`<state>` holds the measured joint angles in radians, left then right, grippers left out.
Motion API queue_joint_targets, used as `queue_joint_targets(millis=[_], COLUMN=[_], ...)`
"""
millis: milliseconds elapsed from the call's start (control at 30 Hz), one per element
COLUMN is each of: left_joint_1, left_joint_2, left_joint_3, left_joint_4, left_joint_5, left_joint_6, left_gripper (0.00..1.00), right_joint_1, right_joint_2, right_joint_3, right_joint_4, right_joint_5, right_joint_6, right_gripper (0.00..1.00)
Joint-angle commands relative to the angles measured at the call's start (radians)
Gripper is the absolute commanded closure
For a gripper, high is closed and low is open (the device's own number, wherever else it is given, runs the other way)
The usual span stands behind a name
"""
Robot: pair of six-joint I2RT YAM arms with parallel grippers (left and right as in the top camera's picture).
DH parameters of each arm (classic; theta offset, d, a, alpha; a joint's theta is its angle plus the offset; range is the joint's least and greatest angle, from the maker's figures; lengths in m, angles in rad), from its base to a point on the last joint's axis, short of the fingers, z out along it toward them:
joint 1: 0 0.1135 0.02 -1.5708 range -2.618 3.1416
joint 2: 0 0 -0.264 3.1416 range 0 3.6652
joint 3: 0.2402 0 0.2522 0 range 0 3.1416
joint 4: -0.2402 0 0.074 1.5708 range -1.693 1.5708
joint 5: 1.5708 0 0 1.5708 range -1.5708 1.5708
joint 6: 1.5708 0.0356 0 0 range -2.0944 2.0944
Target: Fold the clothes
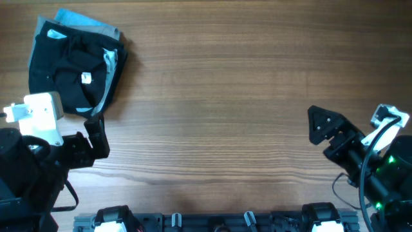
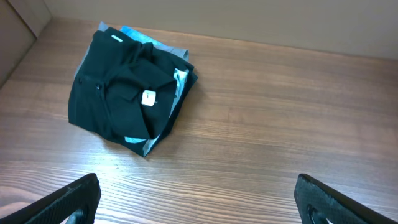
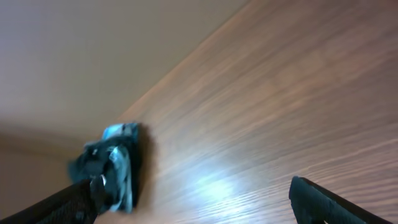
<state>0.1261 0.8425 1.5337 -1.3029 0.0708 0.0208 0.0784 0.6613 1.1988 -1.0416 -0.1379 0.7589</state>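
While the left pincer [image 2: 196, 186] and right pincer [image 3: 193, 183] gape empty, the clothes [image 2: 127, 87] lie ahead of the left.

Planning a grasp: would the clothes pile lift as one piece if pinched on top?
Probably not. The black top layer looks soft and creased, so it would likely droop and unfold. The blue layers beneath stick out unevenly, so they may slip out.

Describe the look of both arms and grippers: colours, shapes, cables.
Both arms are mostly black. The left arm carries a boxy white housing behind its black left gripper. The right arm has a smaller white part, a black cable looping beside it and a green light; the right gripper is black, with flat, angular fingers.
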Motion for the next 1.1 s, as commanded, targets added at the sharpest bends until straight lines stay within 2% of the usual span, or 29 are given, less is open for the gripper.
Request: queue_joint_targets(millis=[0,100,167,400,700,833,1067], left_joint_1=[-0.006,-0.006,-0.006,-0.006,-0.006,-0.006,-0.006], left_joint_2=[-0.002,-0.002,-0.002,-0.002,-0.002,-0.002,-0.002], left_joint_3=[0.013,0.013,0.013,0.013,0.013,0.013,0.013], left_joint_4=[0.000,0.000,0.000,0.000,0.000,0.000,0.000], left_joint_5=[-0.016,-0.016,-0.016,-0.016,-0.016,-0.016,-0.016], left_joint_6=[-0.010,-0.010,-0.011,-0.010,-0.010,-0.010,-0.011], left_gripper=[0.00,0.00,0.00,0.00,0.00,0.00,0.00], right_joint_1=[-0.002,-0.002,-0.002,-0.031,-0.039,-0.039,-0.039], right_joint_2=[-0.050,-0.138,-0.212,-0.439,-0.658,-0.658,-0.656], right_joint_3=[-0.090,-0.229,-0.347,-0.704,-1.079,-1.186,-1.194], right_joint_4=[0.133,0.391,0.522,0.653,0.934,1.075,1.046], right_joint_5=[0.145,0.033,0.006,0.056,0.056,0.056,0.060], right_joint_6=[-0.150,-0.458,-0.551,-0.549,-0.547,-0.547,-0.547], right_gripper=[0.00,0.01,0.00,0.00,0.00,0.00,0.00])
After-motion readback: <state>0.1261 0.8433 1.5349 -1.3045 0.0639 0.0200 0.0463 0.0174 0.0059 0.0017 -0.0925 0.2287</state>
